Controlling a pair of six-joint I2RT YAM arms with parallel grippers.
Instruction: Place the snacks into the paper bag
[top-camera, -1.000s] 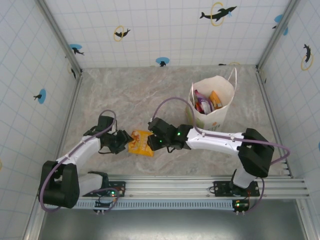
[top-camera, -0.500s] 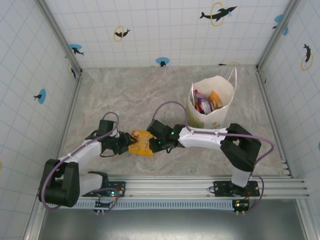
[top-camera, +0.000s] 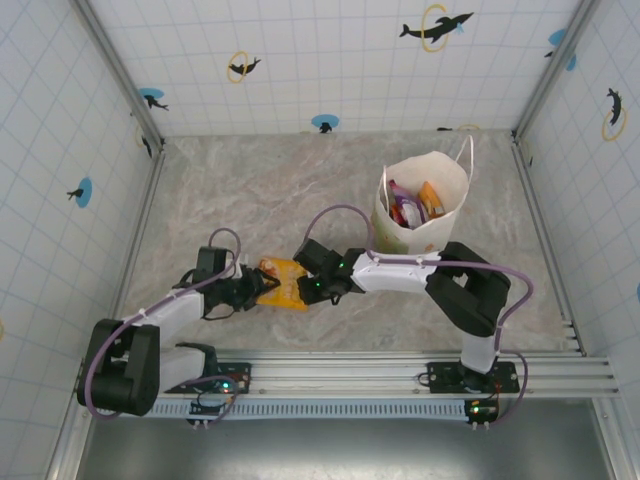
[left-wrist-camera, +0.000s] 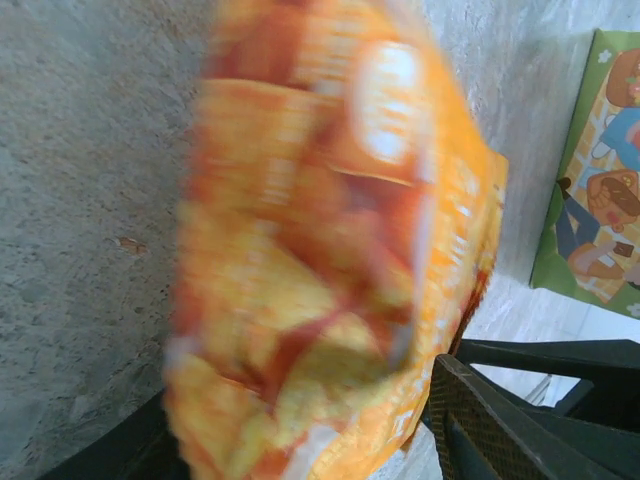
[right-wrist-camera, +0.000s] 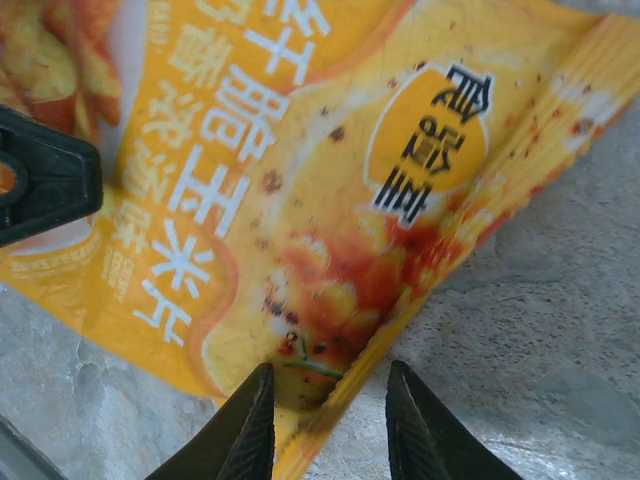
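Observation:
A yellow-orange snack packet (top-camera: 282, 284) lies on the marble table between my two grippers. My left gripper (top-camera: 250, 288) has the packet (left-wrist-camera: 320, 250) between its jaws, filling the gap, one finger (right-wrist-camera: 40, 180) lying on the packet's top face. My right gripper (top-camera: 311, 285) is open, and its fingers (right-wrist-camera: 250, 430) straddle the packet's sealed corner edge (right-wrist-camera: 330, 300) with a gap still showing. The paper bag (top-camera: 420, 225) stands upright at the back right with several snacks (top-camera: 412, 205) inside. Its green printed side (left-wrist-camera: 590, 180) shows in the left wrist view.
Tiled walls with dolphin stickers close in the table (top-camera: 260, 190) on three sides. The aluminium rail (top-camera: 400, 375) with the arm bases runs along the near edge. Open marble lies behind and left of the packet.
My right gripper has come down onto the packet's corner and its jaws have narrowed. My left gripper has pushed slightly right into the packet. The right arm's elbow has folded inward.

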